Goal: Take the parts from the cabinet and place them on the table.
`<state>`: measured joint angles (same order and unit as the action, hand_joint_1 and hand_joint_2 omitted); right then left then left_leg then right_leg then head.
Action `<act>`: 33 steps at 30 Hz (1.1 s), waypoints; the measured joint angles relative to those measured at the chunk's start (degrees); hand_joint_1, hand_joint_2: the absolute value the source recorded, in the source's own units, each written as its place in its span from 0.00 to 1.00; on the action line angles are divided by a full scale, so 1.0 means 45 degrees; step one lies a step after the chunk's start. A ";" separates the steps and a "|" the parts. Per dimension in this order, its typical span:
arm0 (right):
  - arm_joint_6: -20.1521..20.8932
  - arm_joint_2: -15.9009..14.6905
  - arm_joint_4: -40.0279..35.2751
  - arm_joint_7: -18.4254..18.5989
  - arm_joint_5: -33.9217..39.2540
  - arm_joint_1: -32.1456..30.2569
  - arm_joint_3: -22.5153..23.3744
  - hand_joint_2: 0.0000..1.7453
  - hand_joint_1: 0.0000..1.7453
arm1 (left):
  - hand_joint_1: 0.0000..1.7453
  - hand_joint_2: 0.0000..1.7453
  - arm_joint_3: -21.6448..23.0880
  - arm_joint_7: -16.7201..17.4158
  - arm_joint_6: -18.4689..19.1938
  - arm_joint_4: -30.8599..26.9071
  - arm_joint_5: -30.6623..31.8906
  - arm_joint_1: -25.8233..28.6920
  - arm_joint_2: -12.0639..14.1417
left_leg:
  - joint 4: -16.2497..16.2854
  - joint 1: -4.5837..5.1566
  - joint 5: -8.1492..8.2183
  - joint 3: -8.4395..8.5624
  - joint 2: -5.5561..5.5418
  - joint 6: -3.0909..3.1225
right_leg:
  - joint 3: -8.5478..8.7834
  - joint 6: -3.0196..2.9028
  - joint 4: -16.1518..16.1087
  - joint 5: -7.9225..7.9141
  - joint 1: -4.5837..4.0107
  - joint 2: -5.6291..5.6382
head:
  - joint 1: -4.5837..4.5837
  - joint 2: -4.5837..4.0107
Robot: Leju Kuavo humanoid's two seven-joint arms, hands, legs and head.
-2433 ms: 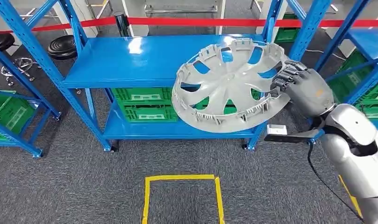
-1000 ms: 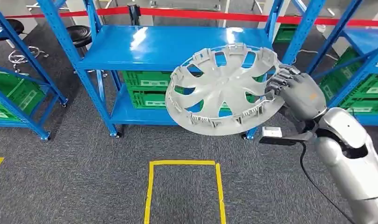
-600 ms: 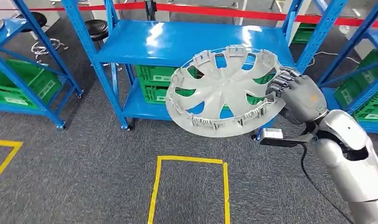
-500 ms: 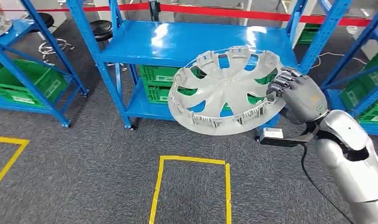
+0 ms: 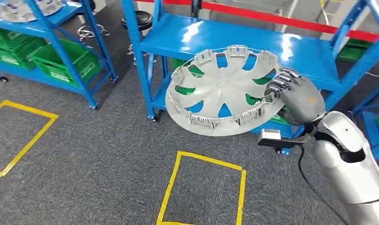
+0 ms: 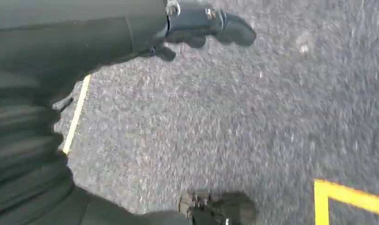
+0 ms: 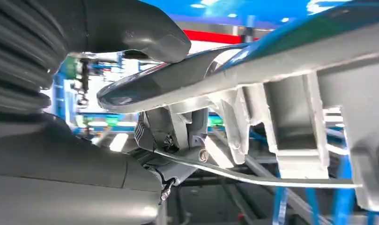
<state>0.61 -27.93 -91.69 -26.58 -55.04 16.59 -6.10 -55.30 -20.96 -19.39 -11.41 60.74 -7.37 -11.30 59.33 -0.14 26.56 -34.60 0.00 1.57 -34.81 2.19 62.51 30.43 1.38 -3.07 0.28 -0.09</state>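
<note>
We see first the blue shelving (image 5: 234, 44), which stands ahead of us on the grey carpet (image 5: 84, 159), with green crates (image 5: 61, 65) on the lower levels of the rack at the left. In front of the shelf, carried in the air and touching nothing else, is the grey wheel cover (image 5: 223, 89). It lies almost flat, with its inner side up and tilted a little toward us, and it extends from our right hand (image 5: 297, 96) toward the left, across the middle of the view. The right hand grips it at the rim on its right edge; in the right wrist view the thumb (image 7: 126, 26) lies on one face of the rim and the fingers (image 7: 173, 129) on the other. The left hand (image 6: 196, 23) hangs over the carpet, holds nothing, and we cannot tell well how far its fingers are apart. No table is in view, so we judge that the cover must be carried further, and the whole weight hangs to one side of the grip.
</note>
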 joint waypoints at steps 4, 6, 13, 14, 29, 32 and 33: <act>-0.0014 0.0112 0.0010 0.0010 -0.0049 -0.0118 0.0000 1.00 1.00 | 0.00 1.00 0.0010 -0.0667 -0.0195 -0.0005 -0.0005 0.0024 -0.0034 | 0.0028 0.0055 -0.0082 -0.0121 -0.0679 0.0073 | -0.1448 -0.0040 0.3188 0.1218 -0.0064 0.0619 | 0.0063 0.0000; -0.0024 0.0175 0.0010 -0.0005 -0.0126 -0.0214 0.0000 1.00 1.00 | 0.00 1.00 0.0010 -0.0963 -0.0306 -0.0010 -0.0019 0.0050 -0.0039 | 0.0060 0.0058 -0.0115 -0.0123 -0.1047 0.0029 | -0.0894 -0.0130 0.2064 0.0428 -0.0079 0.0682 | 0.0063 0.0000; -0.0111 0.0310 -0.0005 -0.0004 -0.0146 -0.0291 0.0005 1.00 1.00 | 0.00 1.00 0.0005 -0.1099 -0.0374 -0.0010 -0.0029 0.0109 -0.0059 | 0.0034 0.0035 -0.0371 -0.0496 -0.2172 -0.0514 | 0.0430 -0.0435 -0.0708 -0.0433 -0.0018 0.1235 | 0.0043 0.0000; -0.0111 0.0335 -0.0005 0.0000 -0.0151 -0.0266 0.0005 1.00 1.00 | 0.00 1.00 0.0005 -0.1099 -0.0379 -0.0015 -0.0029 0.0132 -0.0039 | 0.0172 0.0027 -0.0286 -0.0515 -0.1734 -0.0519 | 0.0455 -0.0523 -0.0769 -0.0491 0.0023 0.1022 | 0.0063 0.0000; -0.0504 0.0422 -0.0388 -0.0311 0.0209 -0.1123 0.0267 1.00 1.00 | 0.00 1.00 -0.0015 -0.1809 -0.0474 -0.0020 -0.0389 0.0192 -0.0009 | -0.0117 0.0158 -0.0121 -0.0062 0.0389 -0.0025 | 0.0587 -0.0219 -0.0775 -0.0212 -0.0199 -0.1137 | -0.0068 0.0000; -0.0801 0.0325 -0.0520 -0.0379 0.0457 -0.1671 0.0467 1.00 1.00 | 0.00 1.00 -0.0015 -0.1477 -0.1167 -0.0015 -0.0374 0.0238 -0.0010 | -0.0145 0.0114 -0.0178 -0.0074 -0.0089 0.0080 | -0.0299 -0.0119 0.1381 0.1004 -0.0116 0.0523 | -0.0020 0.0000; -0.0898 0.0311 -0.0534 -0.0432 0.0592 -0.1879 0.0578 1.00 1.00 | 0.00 1.00 -0.0015 -0.1289 -0.1369 -0.0010 -0.0360 0.0272 -0.0024 | -0.0135 0.0118 -0.0179 -0.0083 -0.0286 0.0088 | -0.0801 -0.0100 0.2383 0.1387 -0.0120 0.0614 | -0.0015 0.0000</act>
<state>-3.43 -26.53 -94.09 -28.52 -52.37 8.14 -3.50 -55.37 -26.76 -25.54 -11.45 59.12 -6.15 -11.41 58.72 0.39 25.75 -34.98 -1.28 1.97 -38.41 1.75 73.23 36.67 0.84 -0.31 0.22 -0.09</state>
